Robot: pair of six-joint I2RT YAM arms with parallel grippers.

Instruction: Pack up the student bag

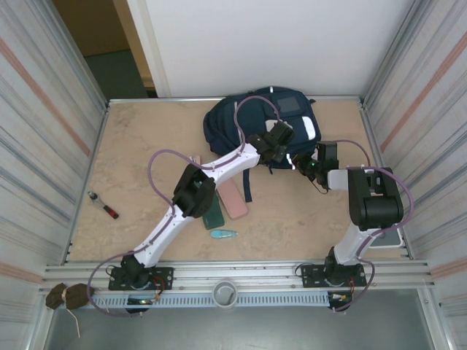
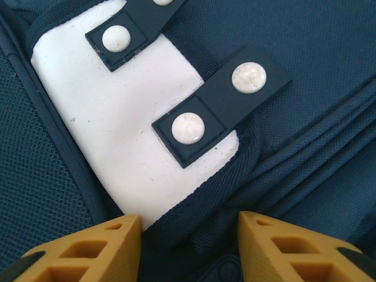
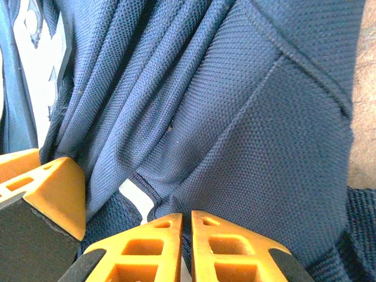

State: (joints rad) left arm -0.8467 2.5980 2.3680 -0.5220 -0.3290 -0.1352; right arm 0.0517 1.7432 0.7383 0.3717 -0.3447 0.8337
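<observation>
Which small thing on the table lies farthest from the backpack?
The small red-handled tool, alone near the left wall. The pink case, the dark green case and the teal item lie together by the left arm.

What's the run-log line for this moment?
task: pack navy backpack | left gripper: jaws open at white patch | right gripper: jaws shut against backpack fabric

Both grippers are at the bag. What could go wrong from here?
The right gripper, jaws shut at loose folds of the student bag, may slip or drag the bag. The left gripper, jaws open over a fold by the white patch, sits close by; they could collide.
</observation>
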